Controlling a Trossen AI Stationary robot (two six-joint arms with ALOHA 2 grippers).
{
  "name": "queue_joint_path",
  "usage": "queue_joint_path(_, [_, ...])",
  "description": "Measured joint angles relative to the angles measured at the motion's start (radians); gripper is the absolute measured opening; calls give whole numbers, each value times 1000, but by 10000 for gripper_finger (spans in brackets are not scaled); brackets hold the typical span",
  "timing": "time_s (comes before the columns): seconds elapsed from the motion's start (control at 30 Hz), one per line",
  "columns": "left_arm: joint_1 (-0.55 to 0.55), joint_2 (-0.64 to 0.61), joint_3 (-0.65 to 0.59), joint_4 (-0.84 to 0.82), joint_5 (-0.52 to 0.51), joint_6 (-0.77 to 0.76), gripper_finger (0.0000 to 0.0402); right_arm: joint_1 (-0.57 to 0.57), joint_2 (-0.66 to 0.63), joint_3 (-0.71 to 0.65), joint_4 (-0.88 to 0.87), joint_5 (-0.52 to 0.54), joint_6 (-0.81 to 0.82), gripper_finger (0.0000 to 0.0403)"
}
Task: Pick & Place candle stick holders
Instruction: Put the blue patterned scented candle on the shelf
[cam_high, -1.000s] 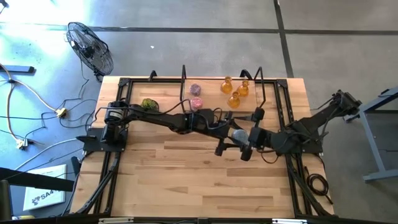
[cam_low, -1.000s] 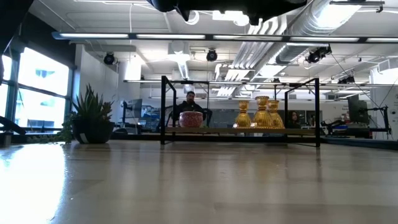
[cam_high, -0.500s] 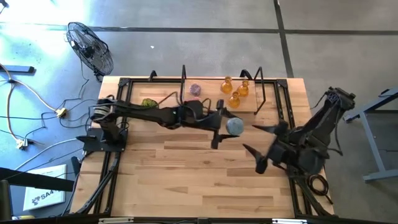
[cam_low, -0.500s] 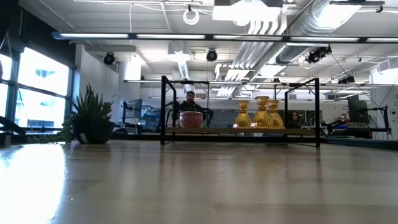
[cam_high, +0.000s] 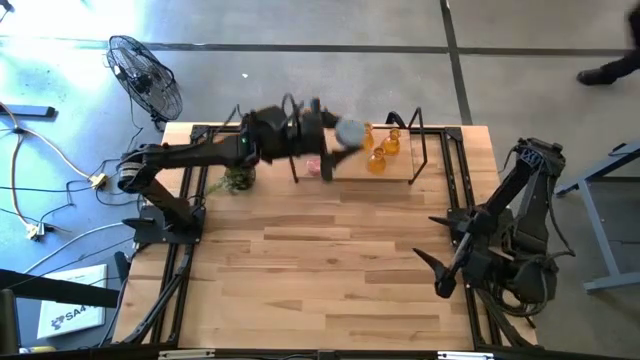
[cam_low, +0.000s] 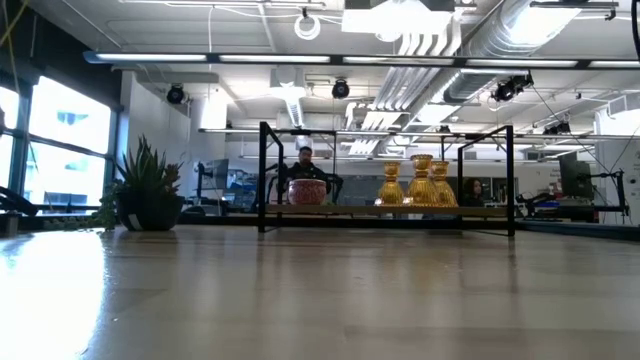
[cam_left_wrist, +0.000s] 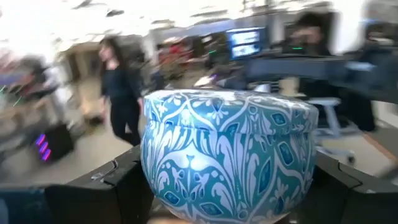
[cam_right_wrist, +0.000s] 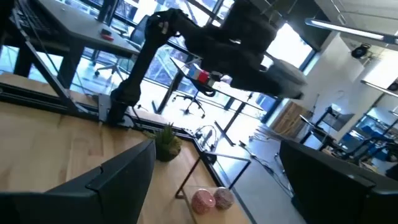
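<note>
Left gripper (cam_high: 338, 133): its two fingers pinch the light blue holder (cam_left_wrist: 227, 155) from both sides; the patterned bowl sits upright between them, mouth up, so it can go down flat.
Height of the carry: judged, the holder is kept in the air above the far edge of the table (cam_high: 330, 270), high enough to pass the black frame (cam_high: 415, 150).
Just beside the gripper: two pink holders (cam_high: 314, 164) under it, three amber holders (cam_high: 380, 148) on its right side, all standing close together; probably this row is the goal.
Plant ball (cam_high: 238, 176): behind the gripper, along the left arm, not part of the job.
Right gripper (cam_high: 436, 266): fingers spread wide and empty, pulled back well apart, leaving the row free.
</note>
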Motion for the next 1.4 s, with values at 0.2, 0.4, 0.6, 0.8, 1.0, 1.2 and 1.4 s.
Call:
queue_joint_path(0.2, [148, 45, -4, -14, -1, -185, 286, 5, 0, -37, -5, 1, 34, 339])
queue_joint_path(0.4, [155, 157, -7, 76, -2, -214, 286, 5, 0, -74, -3, 0, 63, 339])
queue_joint_path(0.6, [122, 207, -5, 104, -57, -262, 284, 8, 0, -96, -5, 1, 81, 339])
queue_joint_path(0.8, [41, 212, -5, 75, -256, -229, 283, 48, 0, -106, -15, 1, 63, 339])
queue_joint_path(1.0, [-21, 226, -3, 79, -509, -228, 285, 116, 0, -106, -22, 0, 47, 339])
queue_joint_path(1.2, [-39, 299, -5, 87, -590, -282, 285, 172, 0, -106, -11, 0, 72, 339])
queue_joint_path(1.4, [-64, 395, -5, 185, -702, -288, 286, 198, 0, -106, 66, 0, 21, 339])
